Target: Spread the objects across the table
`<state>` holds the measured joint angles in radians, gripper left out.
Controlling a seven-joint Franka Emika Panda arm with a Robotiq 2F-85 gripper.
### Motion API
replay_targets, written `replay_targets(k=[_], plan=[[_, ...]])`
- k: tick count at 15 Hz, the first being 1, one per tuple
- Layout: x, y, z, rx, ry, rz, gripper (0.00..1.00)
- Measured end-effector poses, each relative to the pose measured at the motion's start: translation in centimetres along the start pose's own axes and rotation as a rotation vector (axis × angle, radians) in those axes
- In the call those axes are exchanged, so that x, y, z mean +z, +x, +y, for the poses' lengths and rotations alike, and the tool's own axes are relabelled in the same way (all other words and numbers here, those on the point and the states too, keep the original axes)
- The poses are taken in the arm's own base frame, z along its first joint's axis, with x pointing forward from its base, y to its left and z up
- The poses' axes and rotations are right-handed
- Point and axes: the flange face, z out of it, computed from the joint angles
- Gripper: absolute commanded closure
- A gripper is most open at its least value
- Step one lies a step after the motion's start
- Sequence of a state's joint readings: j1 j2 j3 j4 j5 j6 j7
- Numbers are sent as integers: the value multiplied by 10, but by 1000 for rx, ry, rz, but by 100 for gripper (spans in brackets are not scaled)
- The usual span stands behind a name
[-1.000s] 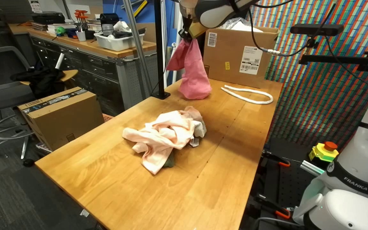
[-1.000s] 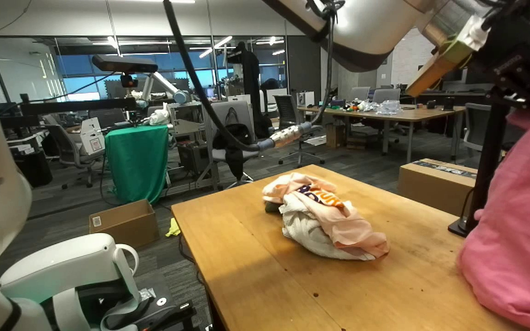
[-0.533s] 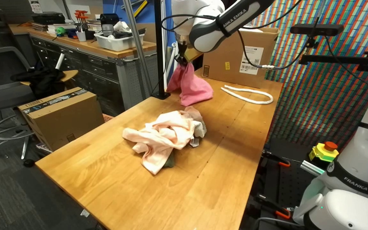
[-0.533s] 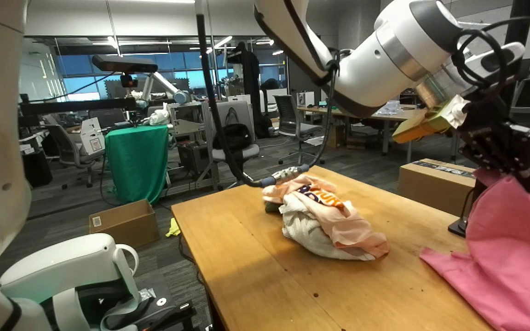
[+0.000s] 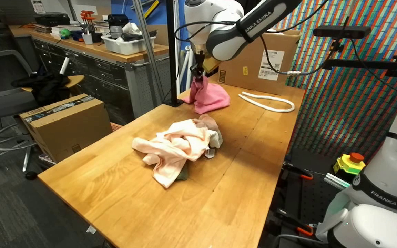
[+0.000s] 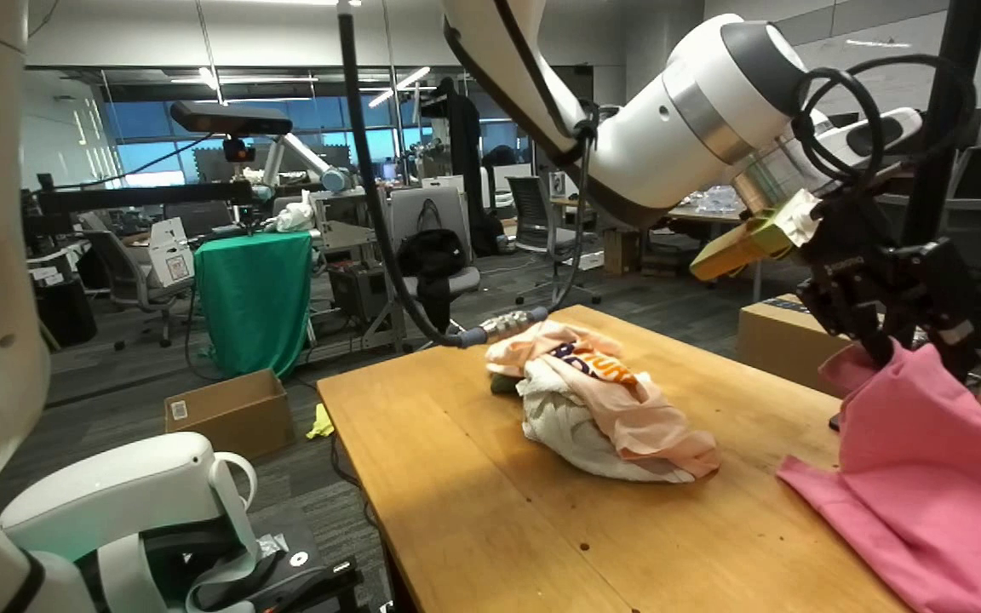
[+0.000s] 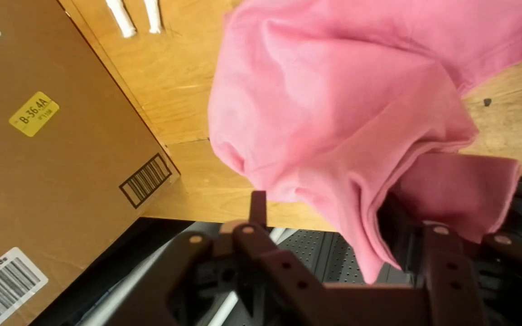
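The pink cloth [image 5: 210,98] lies heaped at the table's far end, its upper part still standing in a peak. Around that peak my gripper [image 7: 326,213] is open: in the wrist view the cloth's tip rises between the spread fingers, against the right one and well apart from the left. An exterior view also shows the parted gripper [image 6: 920,349] at the cloth's top. Mid-table, a peach cloth [image 5: 184,137] with printed letters lies bunched over a whitish towel [image 6: 567,430], a dark green bit [image 6: 503,383] poking out. A white rope [image 5: 284,110] lies looped near the big box.
A large cardboard box [image 5: 250,62] stands at the table's far end, close beside the gripper. A black post [image 5: 173,51] rises from the table edge next to the pink cloth. Bare wood of the table [image 5: 143,210] shows in front of the peach cloth.
My gripper has come down, and the pink cloth that hung from it has settled onto the table. The jaws have parted from shut to open. The other cloths and the rope have not moved.
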<state>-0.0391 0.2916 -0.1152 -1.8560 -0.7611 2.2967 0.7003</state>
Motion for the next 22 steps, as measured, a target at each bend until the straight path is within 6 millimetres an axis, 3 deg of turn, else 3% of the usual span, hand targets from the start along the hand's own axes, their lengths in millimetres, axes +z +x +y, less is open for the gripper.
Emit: replay_targets(k=[5,10,15,22], plan=[[-60,-35,-19,-81,17,9,0],[-114,-94,-73,-261,134,-11,0],[-133,-143,-126,-456,232,-62,0],[-145,-173,-158,-665,327,-97,0]])
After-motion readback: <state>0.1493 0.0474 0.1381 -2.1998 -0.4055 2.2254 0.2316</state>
